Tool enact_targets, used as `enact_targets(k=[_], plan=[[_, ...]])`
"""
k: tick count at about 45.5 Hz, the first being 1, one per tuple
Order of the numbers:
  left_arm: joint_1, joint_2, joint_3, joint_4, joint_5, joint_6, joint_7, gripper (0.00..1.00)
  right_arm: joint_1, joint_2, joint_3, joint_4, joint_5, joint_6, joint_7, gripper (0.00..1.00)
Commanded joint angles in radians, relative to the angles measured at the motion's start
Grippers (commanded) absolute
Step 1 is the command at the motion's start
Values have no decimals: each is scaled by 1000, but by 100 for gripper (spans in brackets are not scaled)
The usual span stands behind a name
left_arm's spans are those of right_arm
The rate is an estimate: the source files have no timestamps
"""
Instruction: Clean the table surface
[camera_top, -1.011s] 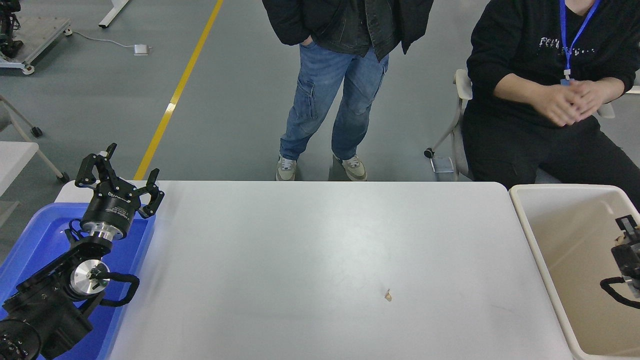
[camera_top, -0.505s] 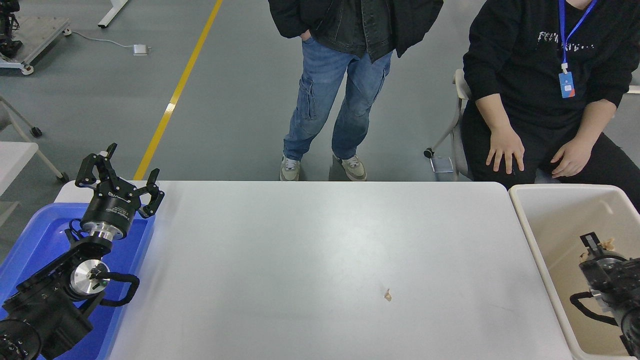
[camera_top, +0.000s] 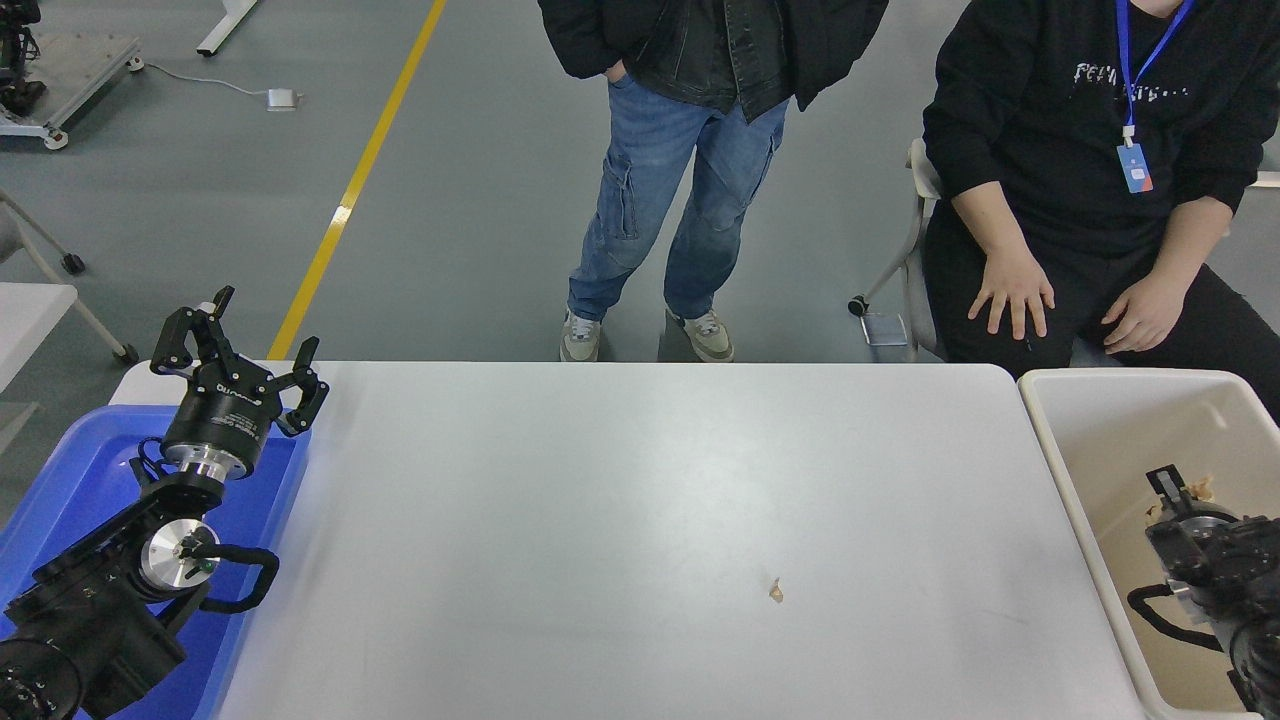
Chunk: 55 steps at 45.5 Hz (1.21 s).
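The white table surface (camera_top: 560, 500) fills the middle of the head view. One small tan scrap (camera_top: 775, 591) lies on it, right of centre and towards the near edge. My right gripper (camera_top: 1172, 492) is over the inside of the beige tub (camera_top: 1060, 470) at the right edge, well to the right of the scrap. A small tan bit (camera_top: 1198, 488) shows right beside its tip, and I cannot see whether it is held. My left gripper (camera_top: 240, 345) is parked open and empty over the blue tub (camera_top: 70, 470) at the lower left.
A person in jeans (camera_top: 680, 200) stands at the table's far edge. A seated person (camera_top: 1090, 200) rests both hands on the knees behind the beige tub. Another table's corner (camera_top: 25, 310) shows at the left.
My right arm has moved left, further into view over the beige tub. The seated person unclasped the hands and laid them on the knees. The left arm has not moved.
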Motion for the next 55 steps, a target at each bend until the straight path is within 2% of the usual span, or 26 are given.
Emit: enact_targets(k=[1,13,19,23,32,40,48,55], plan=[[0,1,0,0,0,0,0,100,-4,7,1,-1,1,-37,0,51],[0,0,0,0,0,0,0,100,-5,5,1,-4,1,-43,0,78],[0,1,0,0,0,0,0,100,-5,4,6,-3,1,-45,0,82],[0,0,0,0,0,0,0,100,-5,4,7,-1,1,-43,0,96],[0,0,0,0,0,0,0,100,7,-7,38,3,2,-33,-6,98],[0,1,0,0,0,0,0,100,64,-45,173,75,2,-33,1,98],[0,1,-2,0,0,0,0,100,185,-113,320,197,2,-34,7,98],[0,1,0,0,0,0,0,100,298,-159,389,229,2,-31,7,98]])
